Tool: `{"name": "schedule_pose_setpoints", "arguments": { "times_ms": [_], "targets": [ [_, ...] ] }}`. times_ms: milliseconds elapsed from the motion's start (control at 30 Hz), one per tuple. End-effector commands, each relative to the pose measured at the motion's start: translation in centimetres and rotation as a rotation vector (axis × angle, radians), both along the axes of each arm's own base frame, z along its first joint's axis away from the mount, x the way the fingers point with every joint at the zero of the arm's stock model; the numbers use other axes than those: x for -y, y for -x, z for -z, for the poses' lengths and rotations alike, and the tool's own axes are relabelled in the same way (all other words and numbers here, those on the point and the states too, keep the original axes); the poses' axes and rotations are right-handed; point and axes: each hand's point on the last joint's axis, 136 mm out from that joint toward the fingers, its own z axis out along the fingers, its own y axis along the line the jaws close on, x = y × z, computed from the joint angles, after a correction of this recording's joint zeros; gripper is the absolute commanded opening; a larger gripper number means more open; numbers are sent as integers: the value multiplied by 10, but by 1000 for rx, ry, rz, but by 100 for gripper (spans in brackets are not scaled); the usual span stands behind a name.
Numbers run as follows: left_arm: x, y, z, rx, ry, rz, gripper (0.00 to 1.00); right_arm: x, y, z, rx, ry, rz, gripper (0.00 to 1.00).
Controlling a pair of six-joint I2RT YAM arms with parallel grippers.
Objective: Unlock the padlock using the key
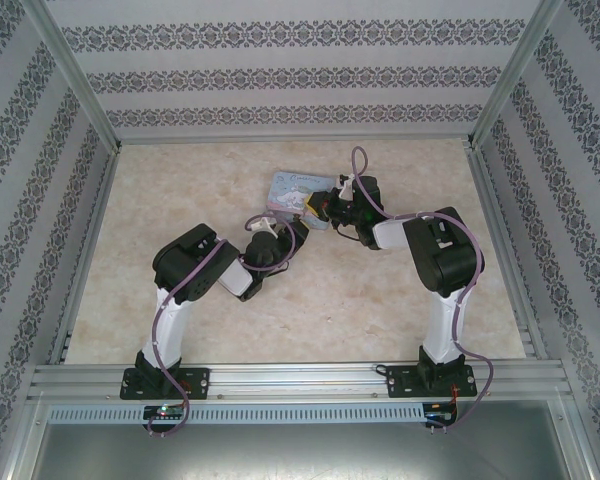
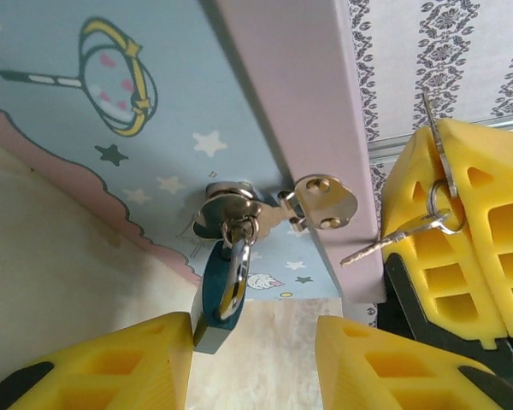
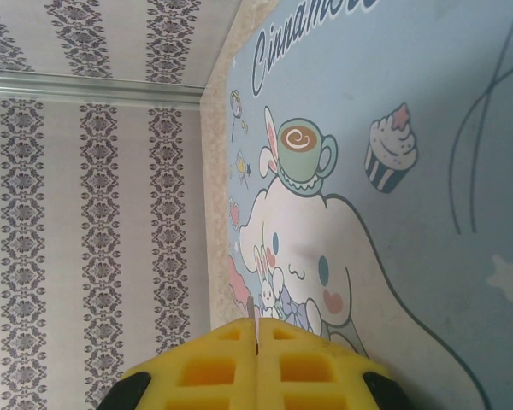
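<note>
**Padlock hanging on the tin's hasp, keys pinched just beside it**

Take the pale blue cartoon-printed tin box [image 1: 295, 186] as your reference.

Your left gripper [image 1: 267, 230] sits at the tin's near edge. In the left wrist view its yellow fingers [image 2: 111, 367] stand moderately apart and hold nothing. The tiny padlock with a blue body and thin silvery shackle [image 2: 218, 299] hangs from the silvery hasp [image 2: 231, 205] on the tin's front edge. Its lower end dips into the gap, close against the left-hand finger and clear of the other. The lock is shut, with the shackle threaded through the hasp loop.

Your right gripper [image 1: 328, 206] is at the tin's near right corner, just beside the hasp. Its fingers [image 2: 487, 231] are pressed tight together on the bunch of small silvery keys on a wire ring [image 2: 393, 241]. One thin blade sticks out of the seam, and another key dangles towards the tin's pink edge without reaching the padlock. In the right wrist view, the same closed fingertips [image 3: 231, 359] face the tin's printed lid [image 3: 393, 102].
</note>
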Motion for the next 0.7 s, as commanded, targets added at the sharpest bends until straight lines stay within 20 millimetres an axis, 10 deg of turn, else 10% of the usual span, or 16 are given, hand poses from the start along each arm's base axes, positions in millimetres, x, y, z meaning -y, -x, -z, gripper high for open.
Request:
{"name": "schedule_pose_setpoints", "arguments": {
  "times_ms": [0, 667],
  "targets": [
    [0, 14, 22, -65, -47, 16, 44, 4, 10, 33, -78, 31, -3, 0],
    [-13, 2, 51, -120, -263, 31, 49, 6, 10, 34, -83, 28, 1, 0]
  ]
}}
